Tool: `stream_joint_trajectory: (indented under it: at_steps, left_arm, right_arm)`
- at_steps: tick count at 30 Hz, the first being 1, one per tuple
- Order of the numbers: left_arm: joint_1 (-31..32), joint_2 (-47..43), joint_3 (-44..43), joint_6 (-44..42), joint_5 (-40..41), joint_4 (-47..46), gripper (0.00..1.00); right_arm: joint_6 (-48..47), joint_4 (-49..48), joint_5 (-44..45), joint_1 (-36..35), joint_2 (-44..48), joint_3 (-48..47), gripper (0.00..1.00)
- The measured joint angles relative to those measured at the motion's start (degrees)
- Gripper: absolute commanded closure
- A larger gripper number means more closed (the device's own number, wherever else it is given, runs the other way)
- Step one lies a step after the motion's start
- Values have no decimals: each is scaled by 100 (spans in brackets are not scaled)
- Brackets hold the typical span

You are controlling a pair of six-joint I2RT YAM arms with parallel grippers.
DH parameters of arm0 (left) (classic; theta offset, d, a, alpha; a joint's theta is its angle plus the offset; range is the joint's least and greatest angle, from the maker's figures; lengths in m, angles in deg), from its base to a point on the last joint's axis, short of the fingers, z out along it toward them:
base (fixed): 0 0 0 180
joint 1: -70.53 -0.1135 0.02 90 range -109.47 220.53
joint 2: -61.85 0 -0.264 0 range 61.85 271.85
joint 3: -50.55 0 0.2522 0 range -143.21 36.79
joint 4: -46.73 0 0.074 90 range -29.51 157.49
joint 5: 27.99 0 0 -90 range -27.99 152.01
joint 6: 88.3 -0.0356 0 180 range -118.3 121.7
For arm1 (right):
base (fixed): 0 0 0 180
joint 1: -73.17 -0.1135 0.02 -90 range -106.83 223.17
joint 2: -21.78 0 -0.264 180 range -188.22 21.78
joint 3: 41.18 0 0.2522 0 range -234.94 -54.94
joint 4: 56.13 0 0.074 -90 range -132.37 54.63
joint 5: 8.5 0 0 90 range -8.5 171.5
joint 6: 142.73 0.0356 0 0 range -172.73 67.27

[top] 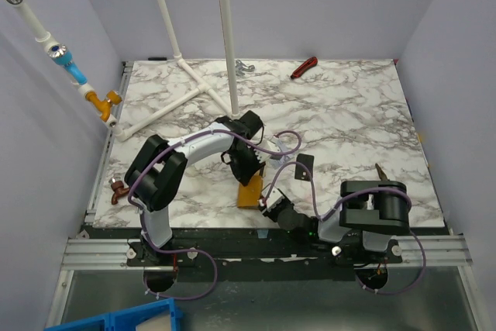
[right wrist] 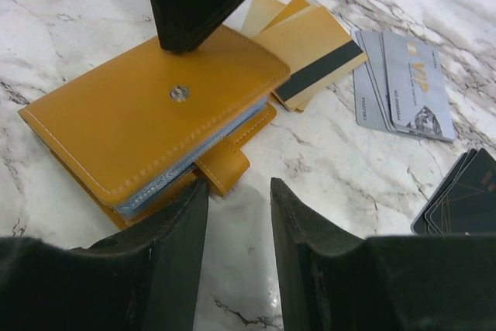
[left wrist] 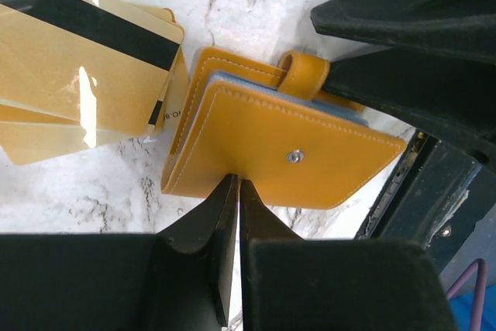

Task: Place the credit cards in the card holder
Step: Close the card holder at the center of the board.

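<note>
The card holder (right wrist: 132, 118) is a mustard-yellow leather wallet lying closed on the marble, with pale blue sleeves showing at its edge and its strap tab (right wrist: 225, 165) loose. My left gripper (left wrist: 237, 185) is shut, its tips pressing on the cover near the snap stud (left wrist: 294, 156). My right gripper (right wrist: 239, 185) is open just in front of the strap tab, with nothing between its fingers. Gold-tan credit cards (right wrist: 314, 46) with a dark stripe lie fanned beyond the holder, and pale grey-blue credit cards (right wrist: 403, 83) lie to their right. From above, the holder (top: 249, 191) sits between both grippers.
Dark cards (right wrist: 465, 199) lie at the right of the right wrist view, and one dark card (top: 304, 167) shows from above. A white pipe frame (top: 194, 87) stands at the back left. A red-handled tool (top: 304, 67) lies near the far edge.
</note>
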State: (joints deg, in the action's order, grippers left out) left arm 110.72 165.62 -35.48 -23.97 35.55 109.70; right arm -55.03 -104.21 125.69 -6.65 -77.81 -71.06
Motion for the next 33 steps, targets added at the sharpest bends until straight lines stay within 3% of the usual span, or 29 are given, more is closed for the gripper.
stream_joint_trajectory:
  at_steps: [9, 19, 25, 33]
  left_arm:
    - [26, 431, -227, 17, 144, 122, 93]
    - [42, 431, -227, -109, 160, 149, 93]
    - [44, 422, -219, -240, 155, 184, 92]
    - [-13, 251, -85, -492, 129, 413, 79]
  right_arm:
    - [-774, -1137, 98, -61, -651, 4, 60]
    - [-990, -1998, 188, -76, -1099, -22, 99]
    - [-973, -2299, 404, -76, -1351, -101, 99]
    - [-654, -2376, 472, -79, -1384, -55, 99]
